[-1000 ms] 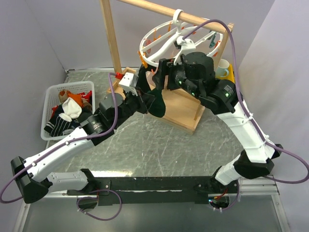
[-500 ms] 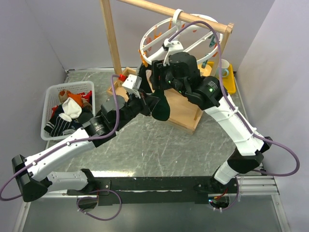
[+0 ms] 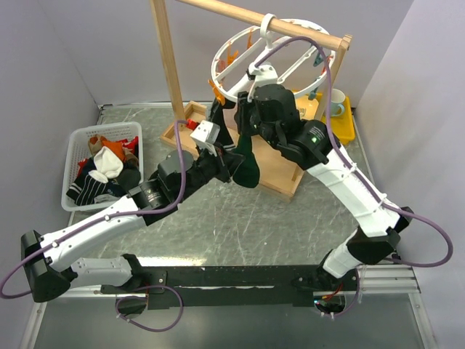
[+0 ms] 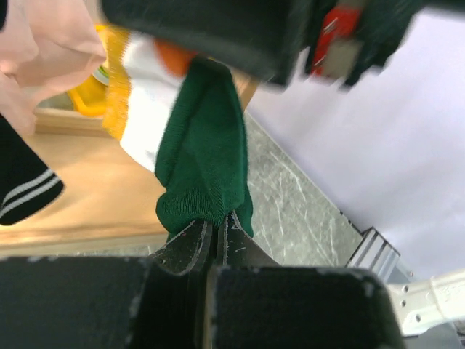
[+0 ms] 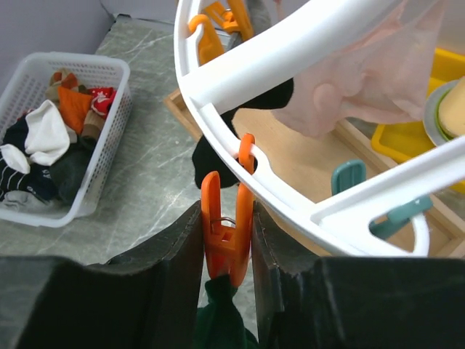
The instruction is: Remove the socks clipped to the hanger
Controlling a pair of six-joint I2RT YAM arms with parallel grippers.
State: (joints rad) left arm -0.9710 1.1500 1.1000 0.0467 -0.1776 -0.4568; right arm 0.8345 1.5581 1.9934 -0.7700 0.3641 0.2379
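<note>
The green sock (image 4: 203,156) is pinched tight in the left hand (image 4: 216,231). Above it, the orange clothespin (image 5: 227,251) is squeezed by the right hand (image 5: 225,218).

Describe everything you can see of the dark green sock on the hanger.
The green sock is dark, fine-knit fabric, limp and creased lengthwise. It hangs below the hanger, its top end at the mouth of an orange pin that the right gripper squeezes from both sides. Partway down it is pinched between the shut fingers of the left gripper, and its lower end hangs free below them.
</note>
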